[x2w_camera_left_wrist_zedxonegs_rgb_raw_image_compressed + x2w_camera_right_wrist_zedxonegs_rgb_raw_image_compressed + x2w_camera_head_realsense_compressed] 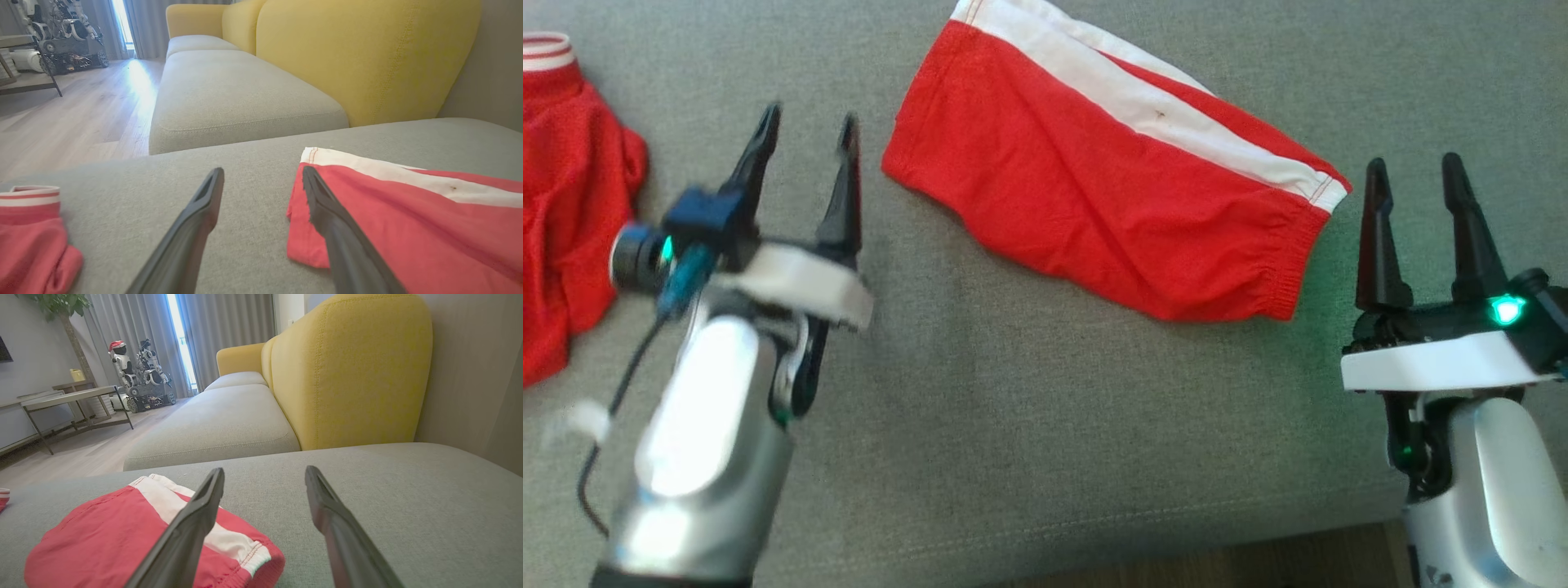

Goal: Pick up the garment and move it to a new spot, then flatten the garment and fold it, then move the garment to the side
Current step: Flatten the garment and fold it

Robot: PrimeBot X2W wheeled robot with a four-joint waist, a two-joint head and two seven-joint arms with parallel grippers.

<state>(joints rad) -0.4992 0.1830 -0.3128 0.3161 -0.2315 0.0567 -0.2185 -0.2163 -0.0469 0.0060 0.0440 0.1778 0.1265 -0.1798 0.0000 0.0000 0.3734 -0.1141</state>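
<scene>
Left fingers (843,188) spread, right fingers (1379,237) spread, both empty; red garment (1094,188) lies between them on the sofa cushion (1013,408).

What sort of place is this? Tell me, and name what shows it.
Probably a living room: a long sofa with grey seats and yellow backs, floor-length grey curtains, and a wooden floor.

The left forearm (698,441) and right forearm (1494,490) are rounded silver shells, each topped by a white plate (1429,363) and a green light (1507,309). The left gripper (810,117) and right gripper (1414,162) carry long, dark, tapering fingers (1380,237). A black cable (585,482) with a blue plug (686,273) hangs beside the left forearm.
</scene>
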